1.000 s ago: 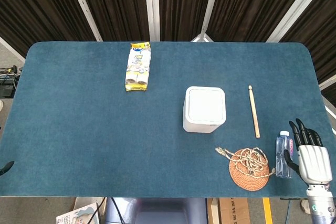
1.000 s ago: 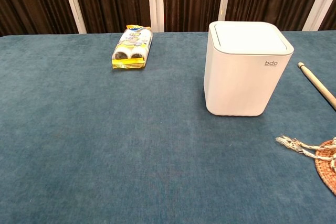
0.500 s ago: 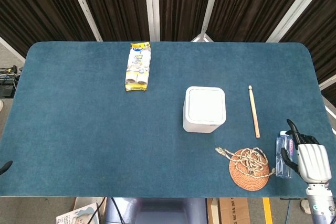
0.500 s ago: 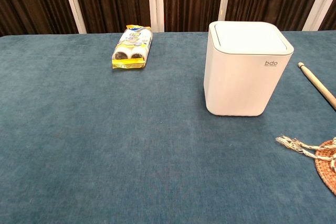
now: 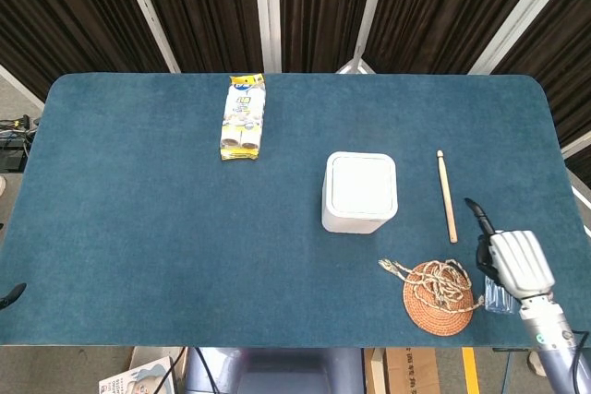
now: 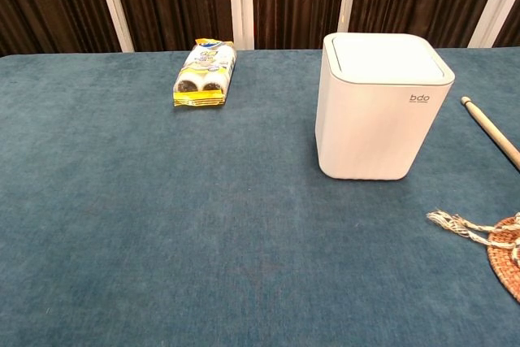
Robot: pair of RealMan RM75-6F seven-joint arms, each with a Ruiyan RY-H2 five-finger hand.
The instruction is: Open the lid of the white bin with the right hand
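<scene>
The right robot hand [image 5: 513, 263] has moved in from the right edge towards the middle, and its fingers, stretched out before, now look mostly curled in, with one pointing forward; it holds nothing. It now covers most of the small clear plastic bottle [image 5: 500, 299]. The white square plastic bin [image 5: 359, 192] stands unmoved near the centre of the blue tabletop [image 5: 138, 219], its lid [image 6: 387, 57] closed. The reach has probably begun; the hand is not yet near the bin.
</scene>
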